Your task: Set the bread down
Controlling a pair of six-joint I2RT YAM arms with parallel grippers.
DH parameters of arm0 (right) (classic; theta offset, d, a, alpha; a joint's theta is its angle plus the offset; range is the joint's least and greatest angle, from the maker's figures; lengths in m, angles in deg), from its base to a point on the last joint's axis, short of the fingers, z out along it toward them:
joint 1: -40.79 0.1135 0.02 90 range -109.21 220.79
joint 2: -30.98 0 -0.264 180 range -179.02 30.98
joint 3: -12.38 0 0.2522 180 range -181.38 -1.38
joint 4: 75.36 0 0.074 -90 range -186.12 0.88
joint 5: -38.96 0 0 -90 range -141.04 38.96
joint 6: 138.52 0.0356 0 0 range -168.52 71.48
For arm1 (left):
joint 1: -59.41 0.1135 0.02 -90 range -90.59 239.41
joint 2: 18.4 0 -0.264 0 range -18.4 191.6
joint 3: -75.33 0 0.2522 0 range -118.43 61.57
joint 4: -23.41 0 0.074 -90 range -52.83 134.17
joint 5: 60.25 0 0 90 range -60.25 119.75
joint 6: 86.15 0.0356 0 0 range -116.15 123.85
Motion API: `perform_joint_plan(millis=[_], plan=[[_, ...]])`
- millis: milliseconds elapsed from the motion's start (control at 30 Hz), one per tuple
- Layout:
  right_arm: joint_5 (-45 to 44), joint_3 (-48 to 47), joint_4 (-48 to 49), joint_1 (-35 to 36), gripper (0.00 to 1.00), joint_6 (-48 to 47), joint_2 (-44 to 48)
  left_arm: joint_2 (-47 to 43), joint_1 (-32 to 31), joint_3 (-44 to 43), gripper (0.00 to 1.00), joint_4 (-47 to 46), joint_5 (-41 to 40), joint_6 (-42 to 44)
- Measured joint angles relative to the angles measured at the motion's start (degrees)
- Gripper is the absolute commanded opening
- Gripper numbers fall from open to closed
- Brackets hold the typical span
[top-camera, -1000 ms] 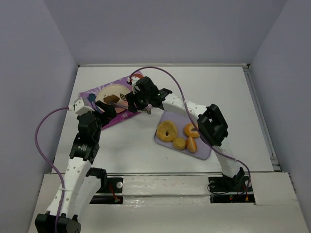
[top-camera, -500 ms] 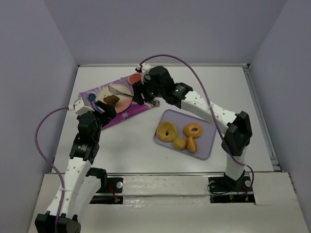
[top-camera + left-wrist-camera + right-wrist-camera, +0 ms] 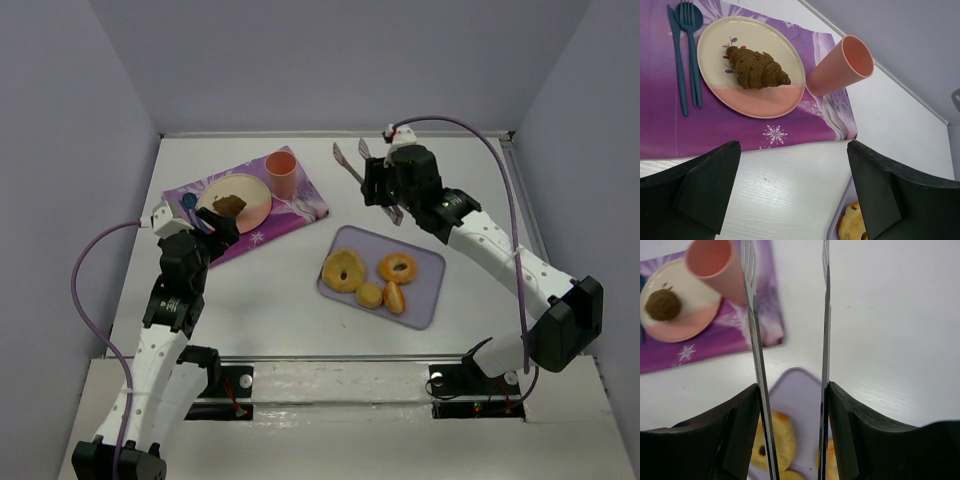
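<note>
Your right gripper (image 3: pixel 792 415) has swung well right of the plate (image 3: pixel 765 100), clamping tongs (image 3: pixel 754 330) that stand spread and empty. Nearer you, the left gripper (image 3: pixel 794 170) gapes just short of the plate; the bread (image 3: pixel 757 70) lies on it, the cup (image 3: pixel 837 70) just beside its far right.

Bread (image 3: pixel 757 70) on plate (image 3: pixel 771 100) on placemat (image 3: pixel 715 135); cup (image 3: pixel 837 70) right of plate (same placemat); tray (image 3: pixel 427 298) further right, tongs (image 3: pixel 749 270) aloft behind it.
</note>
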Motion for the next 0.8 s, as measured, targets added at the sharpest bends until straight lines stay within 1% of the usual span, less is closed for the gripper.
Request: perform_joint_plan(millis=[133,200,233,267,333,433,600,700,767,800], plan=[[-0.2,2.7,1.3,-9.7,0.60,1.7,0.6,-0.1,0.0,0.0,0.99,0.0,0.0,0.0],[-0.9,2.6,2.1,-13.1,0.60,2.6,-1.6,-0.1,0.0,0.0,0.99,0.0,0.0,0.0],[-1.1,2.5,2.5,-14.4,0.61,3.1,-3.6,-0.1,0.0,0.0,0.99,0.0,0.0,0.0],[-1.1,2.3,2.6,-15.0,0.63,3.5,-5.2,-0.1,0.0,0.0,0.99,0.0,-0.1,0.0],[-1.2,0.8,3.1,-15.7,0.67,4.2,-11.4,-0.1,0.0,0.0,0.99,0.0,-0.2,0.0],[-1.4,-1.8,3.0,-15.6,0.69,5.0,-19.9,0.0,0.0,0.0,0.99,0.0,-0.5,0.0],[-2.8,-6.2,2.6,-15.8,0.70,5.0,-29.2,0.6,0.0,0.0,0.99,0.0,-0.9,0.0],[-3.1,-8.5,2.7,-16.4,0.84,4.8,-32.2,1.0,0.0,0.0,0.99,0.0,-1.0,0.0],[-3.1,-9.0,2.7,-16.8,1.00,4.7,-32.8,1.1,0.0,0.0,0.99,0.0,-1.0,0.0],[-3.1,-9.1,2.6,-17.0,1.00,4.7,-32.8,1.1,0.0,0.0,0.99,0.0,-1.0,0.0]])
